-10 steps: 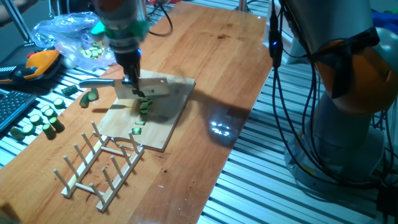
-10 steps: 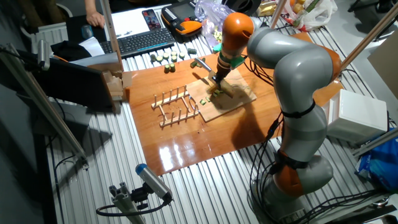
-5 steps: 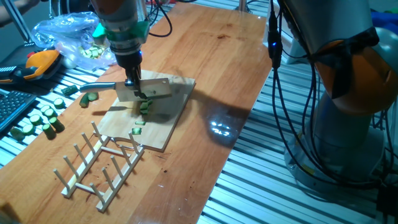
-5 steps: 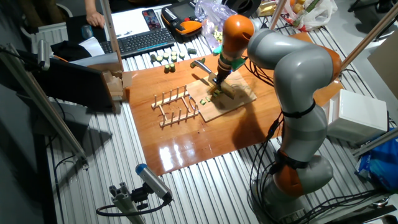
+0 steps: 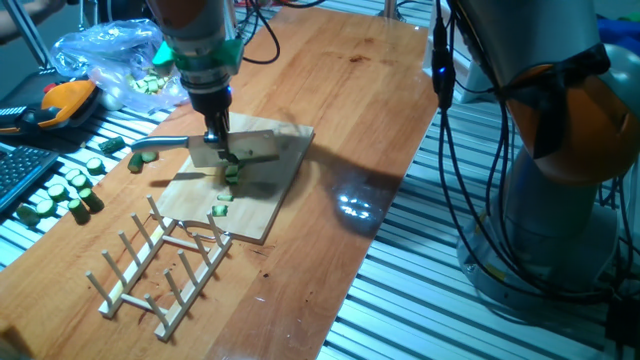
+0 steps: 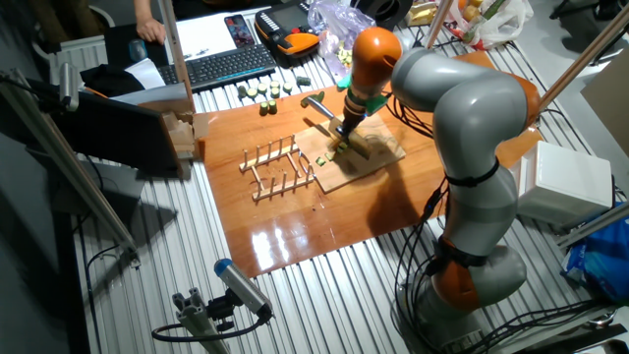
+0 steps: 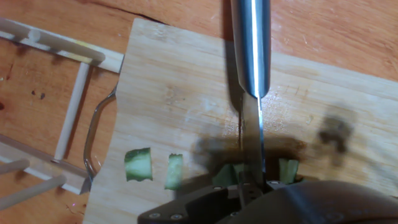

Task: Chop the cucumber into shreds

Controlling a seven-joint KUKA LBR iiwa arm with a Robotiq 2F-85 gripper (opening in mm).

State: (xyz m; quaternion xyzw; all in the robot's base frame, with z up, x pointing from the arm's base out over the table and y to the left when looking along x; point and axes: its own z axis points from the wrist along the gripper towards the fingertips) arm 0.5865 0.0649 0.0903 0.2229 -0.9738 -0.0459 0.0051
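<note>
knife over the cucumber on the board

the gripper (image 5: 220, 137) is clenching the knife (image 5: 232, 146) by its blade's back, broad steel face standing above the cucumber (image 5: 232, 172), which is lying on the pale wooden cutting board (image 5: 275, 190) just under the jaws. in the hand view the shiny blade (image 7: 251, 93) is splitting the green pieces, and two small pale-green shreds (image 7: 138, 165) are lying apart to the left. a wooden dowel rack (image 5: 165, 262) is sitting beside the board.
</note>
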